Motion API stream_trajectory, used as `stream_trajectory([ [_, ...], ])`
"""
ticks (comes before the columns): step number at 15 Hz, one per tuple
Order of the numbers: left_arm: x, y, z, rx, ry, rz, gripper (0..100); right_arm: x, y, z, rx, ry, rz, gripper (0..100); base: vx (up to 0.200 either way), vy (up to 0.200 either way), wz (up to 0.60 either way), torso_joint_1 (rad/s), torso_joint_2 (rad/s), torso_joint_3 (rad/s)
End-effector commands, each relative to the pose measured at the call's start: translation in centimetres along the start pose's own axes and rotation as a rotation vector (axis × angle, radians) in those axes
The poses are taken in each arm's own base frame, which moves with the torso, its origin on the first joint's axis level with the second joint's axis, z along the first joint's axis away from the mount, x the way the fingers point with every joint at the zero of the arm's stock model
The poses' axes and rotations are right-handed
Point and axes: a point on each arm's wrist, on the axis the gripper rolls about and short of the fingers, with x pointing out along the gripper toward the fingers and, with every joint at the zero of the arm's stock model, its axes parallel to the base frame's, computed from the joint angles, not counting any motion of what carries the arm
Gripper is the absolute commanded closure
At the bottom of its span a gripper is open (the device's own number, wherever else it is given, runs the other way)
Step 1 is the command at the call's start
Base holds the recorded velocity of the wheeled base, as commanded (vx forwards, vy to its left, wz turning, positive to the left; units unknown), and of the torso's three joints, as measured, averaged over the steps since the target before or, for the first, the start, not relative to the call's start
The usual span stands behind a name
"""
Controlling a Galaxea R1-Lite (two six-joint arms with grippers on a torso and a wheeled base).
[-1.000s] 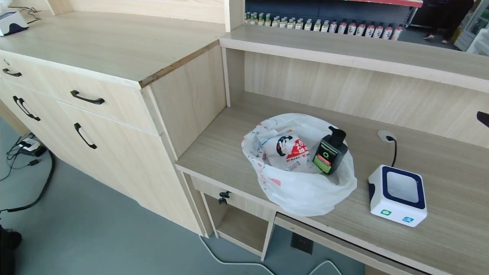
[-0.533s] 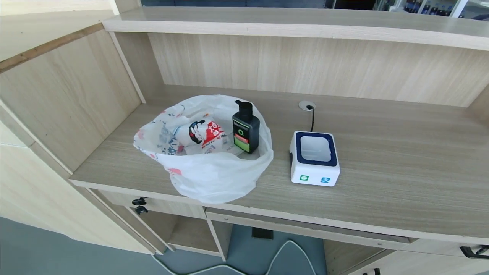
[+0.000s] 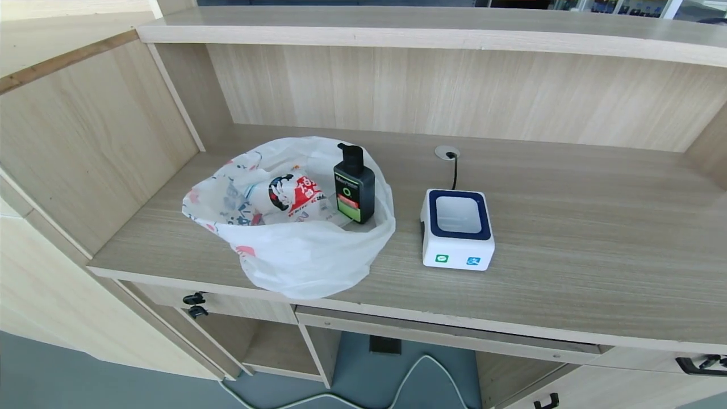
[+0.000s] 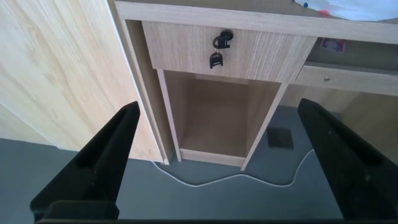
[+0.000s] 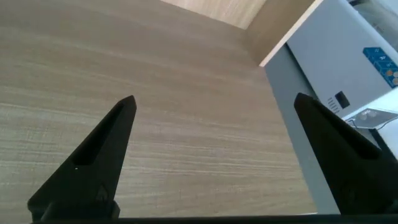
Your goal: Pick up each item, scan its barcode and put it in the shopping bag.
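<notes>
Shopping bag (image 3: 295, 250) sits on the tabletop (image 3: 568, 255), lower than your left claw (image 4: 217, 155) and beyond it, with its mouth wide open and its front reaching the tabletop's front edge

Your left claw is released, its two dark fingers (image 4: 102, 162) spread far apart and nothing between them. It hangs in front of the cabinet, above the level of the tabletop. Straight ahead of it you see a drawer (image 4: 217, 46) with keys (image 4: 216, 51) hanging in its lock, and under that an open cubby (image 4: 217, 118). A white cable (image 4: 236, 180) runs across the grey floor below the claw

Your right claw (image 5: 214, 155) is released too, fingers well apart and holding nothing. It hangs over bare tabletop wood near the tabletop's end, with the bag off to its left

Inside the bag a dark pump bottle (image 3: 354, 190) stands upright on the side towards your right claw. A white and red snack packet (image 3: 289, 196) lies just beside it, on the side towards your left claw

Next to the bag, again towards your right claw, stands the white and blue scanner (image 3: 457, 227), apart from the bag. Its black cable (image 3: 454, 170) runs back into a round grommet (image 3: 447, 152), and farthest from both claws rises the wooden back panel (image 3: 454, 96)
</notes>
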Motion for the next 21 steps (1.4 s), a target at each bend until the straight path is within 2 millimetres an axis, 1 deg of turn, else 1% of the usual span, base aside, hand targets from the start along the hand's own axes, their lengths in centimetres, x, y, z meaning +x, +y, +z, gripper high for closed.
stream_trajectory([
  [1,0.0,0.0,0.0,0.000,0.000,0.001,0,-2.8,1.5,-1.7,0.060,-0.029,0.049,0,0.000,0.000,0.00,0.000,0.00,0.000],
  [2,0.0,0.0,0.0,0.001,0.000,0.001,0,-4.4,2.4,-2.8,0.085,-0.052,0.088,0,0.000,0.000,0.00,0.000,0.00,0.000],
  [4,0.0,0.0,0.0,0.000,0.000,0.001,0,-7.0,4.1,-6.5,0.094,-0.042,0.152,0,0.000,0.000,0.00,0.000,0.00,0.000],
  [5,0.0,0.0,0.0,0.001,-0.001,0.001,0,-7.9,4.5,-7.4,0.103,-0.047,0.165,0,0.000,0.000,0.00,0.000,0.00,0.000],
  [6,0.0,0.0,0.0,0.000,0.000,0.001,0,-8.9,4.8,-8.3,0.130,-0.019,0.201,0,0.000,0.000,0.00,0.000,0.00,0.000],
  [7,0.0,0.0,0.0,0.000,0.000,0.001,0,-9.5,5.1,-9.0,0.142,0.008,0.229,0,0.000,0.000,0.00,0.000,0.00,0.000],
  [8,0.0,0.0,0.0,0.000,0.000,0.001,0,-11.0,5.7,-11.0,0.146,0.104,0.284,0,0.000,0.000,0.00,0.000,0.00,0.000],
  [9,0.0,0.0,0.0,0.000,0.000,0.001,0,-11.8,6.1,-12.3,0.162,0.193,0.270,0,0.000,0.000,0.00,0.000,0.00,0.000],
  [10,0.0,0.0,0.0,0.000,0.000,0.001,0,-12.0,6.0,-12.6,0.209,0.192,0.268,0,0.000,0.000,0.00,0.000,0.00,0.000],
  [12,0.0,0.0,0.0,0.000,-0.001,0.001,0,-12.5,5.9,-12.6,0.221,0.102,0.296,0,0.000,0.000,0.00,0.000,0.00,0.000],
  [21,0.0,0.0,0.0,0.000,0.000,0.001,0,-12.5,5.8,-12.6,0.248,0.100,0.293,0,0.000,0.000,0.00,0.000,0.00,0.000],
])
